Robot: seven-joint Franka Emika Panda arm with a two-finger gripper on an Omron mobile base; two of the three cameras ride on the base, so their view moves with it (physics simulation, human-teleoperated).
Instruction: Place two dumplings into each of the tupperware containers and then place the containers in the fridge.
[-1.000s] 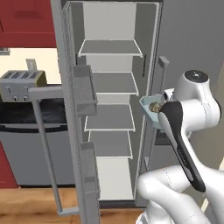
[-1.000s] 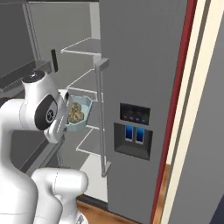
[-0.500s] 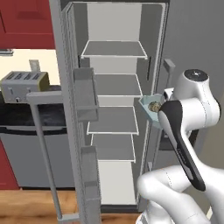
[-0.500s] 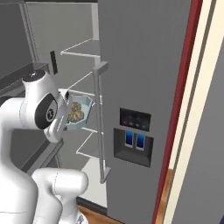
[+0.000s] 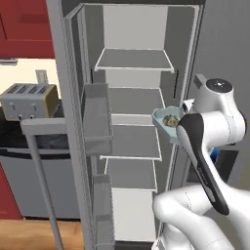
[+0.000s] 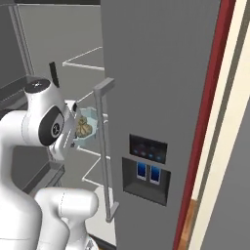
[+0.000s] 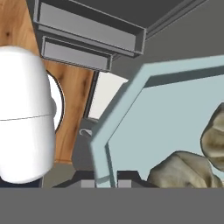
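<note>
The small pale blue tupperware container [image 5: 165, 120] hangs level in front of the open fridge [image 5: 133, 58], at the right edge of its middle shelves. Two olive-tan dumplings [image 5: 170, 120] lie inside it. From the right side, the container [image 6: 86, 131] and its dumplings [image 6: 82, 128] show just left of the closed door's handle. In the hand view my gripper [image 7: 107, 181] is shut on the container's near rim [image 7: 114, 114], with the dumplings [image 7: 183, 170] close beside it. The white arm hides the fingers in both base views.
The fridge's open left door [image 5: 72, 112] carries inner shelves [image 5: 96, 122] and a grey bar handle [image 5: 42, 171]. A toaster [image 5: 28, 100] sits on the dark counter to the left, under red cabinets [image 5: 24, 27]. The closed right door [image 6: 156, 73] has a dispenser panel [image 6: 148, 171].
The whole picture has shifted a little, so the base has rolled nearer the fridge. The container stays gripped in the same spot relative to the arm.
</note>
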